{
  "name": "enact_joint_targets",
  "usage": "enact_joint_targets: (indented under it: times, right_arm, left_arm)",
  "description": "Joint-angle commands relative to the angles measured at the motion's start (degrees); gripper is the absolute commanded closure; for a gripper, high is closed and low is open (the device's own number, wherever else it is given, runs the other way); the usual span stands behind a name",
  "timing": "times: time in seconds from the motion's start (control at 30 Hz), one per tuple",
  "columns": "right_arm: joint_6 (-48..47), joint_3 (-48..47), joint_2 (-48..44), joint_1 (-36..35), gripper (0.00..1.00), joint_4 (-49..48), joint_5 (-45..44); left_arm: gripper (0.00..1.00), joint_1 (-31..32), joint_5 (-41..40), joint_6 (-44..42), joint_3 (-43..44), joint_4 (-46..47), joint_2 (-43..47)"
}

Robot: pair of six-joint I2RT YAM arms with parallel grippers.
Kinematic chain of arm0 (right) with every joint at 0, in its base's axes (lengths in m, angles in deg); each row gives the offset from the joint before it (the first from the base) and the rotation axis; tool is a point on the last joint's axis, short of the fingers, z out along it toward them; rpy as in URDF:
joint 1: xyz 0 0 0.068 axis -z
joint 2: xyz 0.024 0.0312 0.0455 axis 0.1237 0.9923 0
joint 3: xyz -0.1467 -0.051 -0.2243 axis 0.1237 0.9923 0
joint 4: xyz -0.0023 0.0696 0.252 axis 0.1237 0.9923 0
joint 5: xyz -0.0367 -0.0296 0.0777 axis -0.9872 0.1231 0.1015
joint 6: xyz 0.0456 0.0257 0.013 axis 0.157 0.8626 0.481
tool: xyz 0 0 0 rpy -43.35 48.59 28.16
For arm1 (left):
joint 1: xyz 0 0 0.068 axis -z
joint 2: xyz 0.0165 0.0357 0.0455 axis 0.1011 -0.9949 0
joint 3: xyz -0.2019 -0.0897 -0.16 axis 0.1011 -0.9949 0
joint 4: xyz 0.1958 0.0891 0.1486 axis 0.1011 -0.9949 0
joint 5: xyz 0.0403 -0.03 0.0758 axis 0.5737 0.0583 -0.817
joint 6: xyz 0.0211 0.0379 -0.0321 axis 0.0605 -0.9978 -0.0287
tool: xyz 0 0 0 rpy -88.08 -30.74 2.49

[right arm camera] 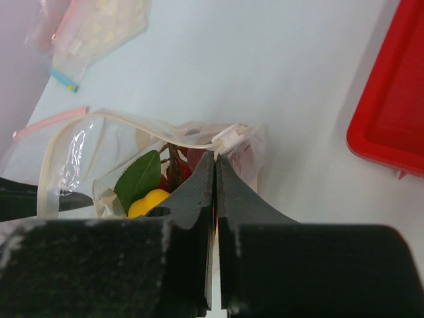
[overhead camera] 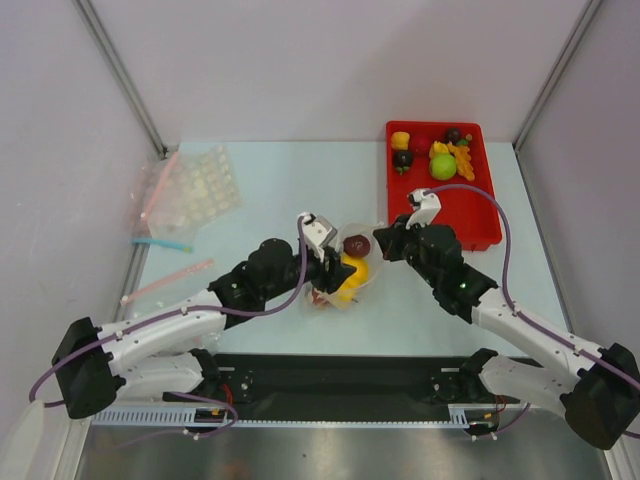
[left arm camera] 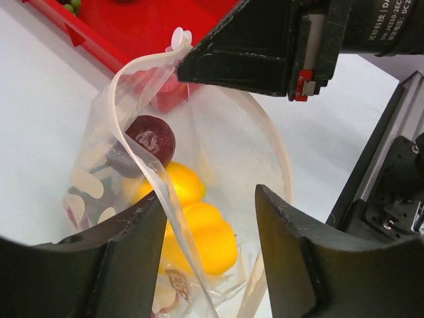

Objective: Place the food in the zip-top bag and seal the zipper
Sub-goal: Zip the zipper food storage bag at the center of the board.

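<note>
Right gripper (right arm camera: 216,158) clenched on the zip-top bag (left arm camera: 238,132) at its zipper (left arm camera: 112,106) corner. Left gripper (left arm camera: 209,199) released, jaws astride the rim. The bag sits at the centre of the table (overhead camera: 280,190) and contains yellow peppers (left arm camera: 205,235).

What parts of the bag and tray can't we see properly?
Top view: zip-top bag partly covered by both arms' jaws.
Left wrist: bag's bottom cut off by the picture edge and jaws.
Right wrist: red tray cut off at the right edge; what it holds is hidden.
</note>
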Motion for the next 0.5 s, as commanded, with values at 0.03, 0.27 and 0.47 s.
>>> enact_joint_targets:
  times: [0.03, 0.27, 0.47]
  right_arm:
    - [2.3, -4.3, -2.2, -2.2, 1.00, 3.2, -10.8]
    - [5.4, -6.4, -2.9, -3.1, 0.98, 7.2, -13.6]
    - [6.0, -6.2, -3.0, -3.3, 0.97, 7.0, -13.0]
  left_arm:
    - [0.36, 2.2, -0.4, -4.2, 4.0, 0.3, -0.3]
    - [0.19, 8.1, -3.2, -9.9, 7.7, -3.6, -3.6]
    - [0.12, 11.5, -7.4, -13.4, 11.9, -7.5, -9.2]
